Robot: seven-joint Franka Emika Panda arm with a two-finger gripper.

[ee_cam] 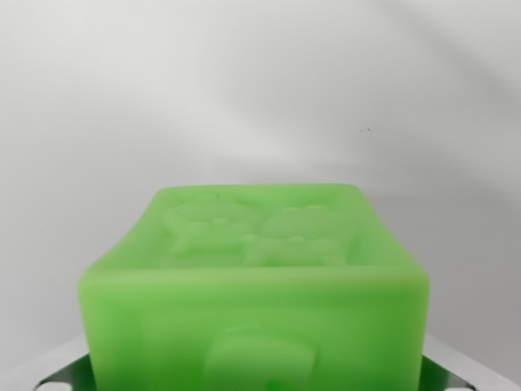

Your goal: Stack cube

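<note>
**Desk:** What does the wrist view show?

**Reporter:** A green cube (254, 285) with embossed figures on its upper face, filling the frame from centre to six o'clock, against a plain white surface (244, 90). Metal slivers of the gripper (254, 384) show at seven and five o'clock, flanking the block.

**Desk:** Clamped?

**Reporter:** It looks so, though the contact itself is hidden, so I cannot tell for certain.

**Desk:** Which step?

**Reporter:** Likely carrying. No second cube is visible; the next move calls for finding it and lowering squarely.

Plain white surface (260, 90), softly lit, faint grey diagonal shadows, nothing else discernible
</note>
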